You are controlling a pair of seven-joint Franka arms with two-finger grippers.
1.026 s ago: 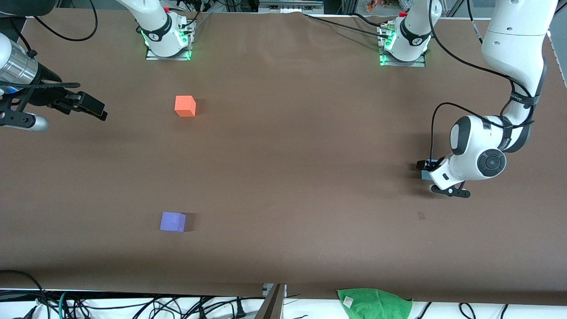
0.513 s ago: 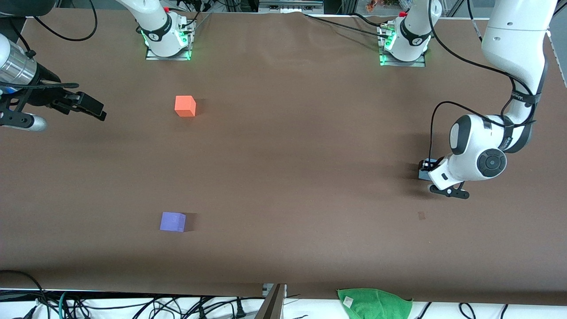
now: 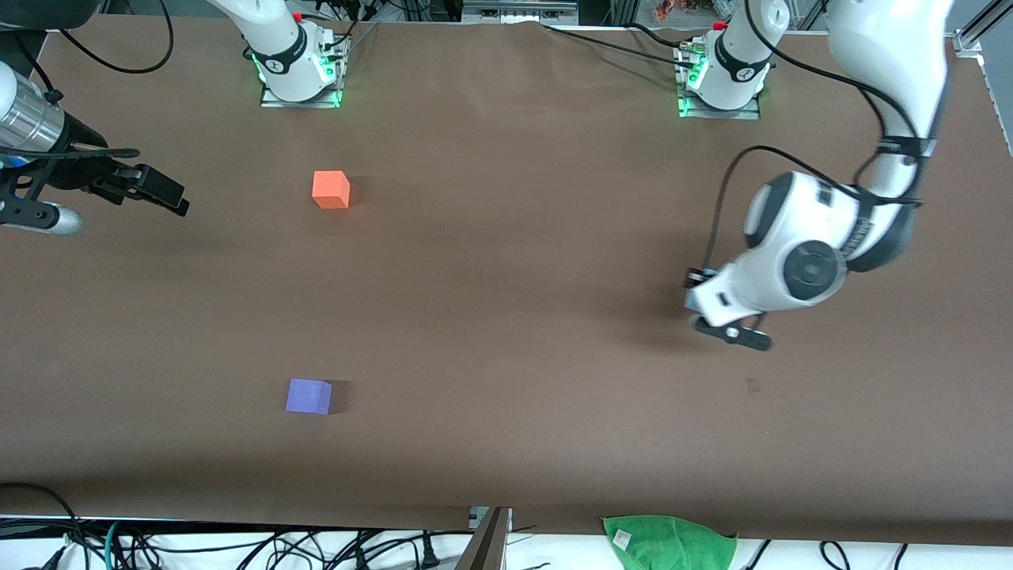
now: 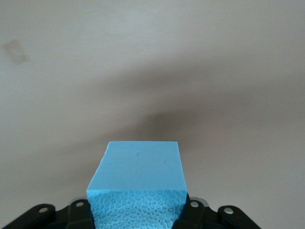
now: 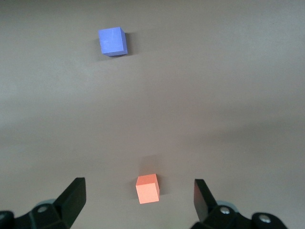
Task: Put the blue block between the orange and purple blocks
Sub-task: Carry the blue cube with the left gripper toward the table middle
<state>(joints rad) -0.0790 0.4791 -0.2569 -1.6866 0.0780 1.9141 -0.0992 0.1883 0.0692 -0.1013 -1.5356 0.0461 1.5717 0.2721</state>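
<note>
The blue block is a sky-blue cube gripped between the jaws of my left gripper. In the front view the left gripper hangs above the bare table toward the left arm's end, and its hand hides most of the block. The orange block sits on the table toward the right arm's end. The purple block lies nearer the front camera than the orange one, with a wide gap between them. My right gripper is open and empty, held above the table beside the orange block. The purple block also shows in the right wrist view.
A green cloth lies at the table's edge nearest the front camera. A small dark mark is on the brown table cover near the left gripper. Cables run along the edge nearest the camera.
My left gripper has risen off the table with the blue block and moved toward the right arm's end. The right arm has hardly moved.
</note>
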